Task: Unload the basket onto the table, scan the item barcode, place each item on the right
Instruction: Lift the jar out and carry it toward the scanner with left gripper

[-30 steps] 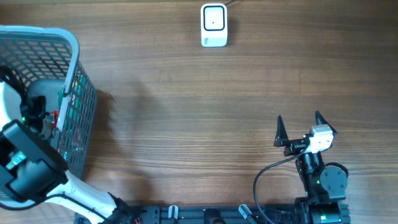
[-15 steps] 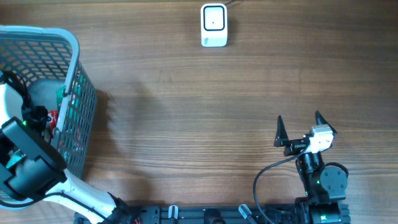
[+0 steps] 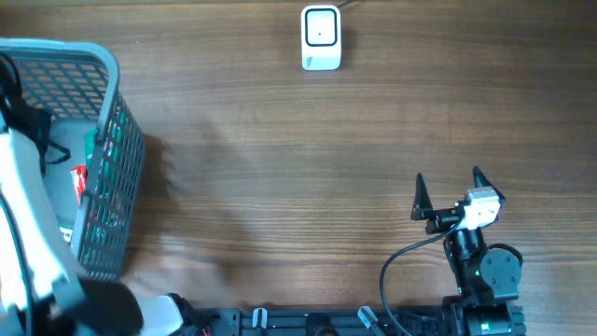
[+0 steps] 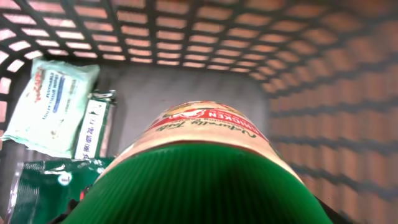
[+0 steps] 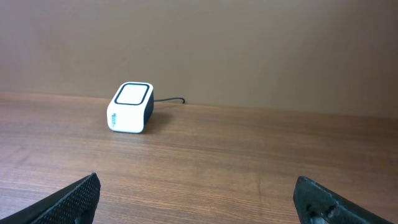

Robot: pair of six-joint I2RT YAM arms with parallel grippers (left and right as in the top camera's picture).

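Right gripper (image 3: pixel 448 174), between three and four o'clock, fingers wide, empty; green-lidded jar (image 4: pixel 205 168) in nine-o'clock grey lattice basket (image 3: pixel 114 75) hides left gripper's fingers: cannot tell

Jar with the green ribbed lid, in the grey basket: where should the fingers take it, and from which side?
Probably across the green ribbed lid, coming down through the open top of the grey lattice basket. The round labelled jar points its lid at the left wrist camera, the basket walls close off the sides, and the ribs should help the grip.
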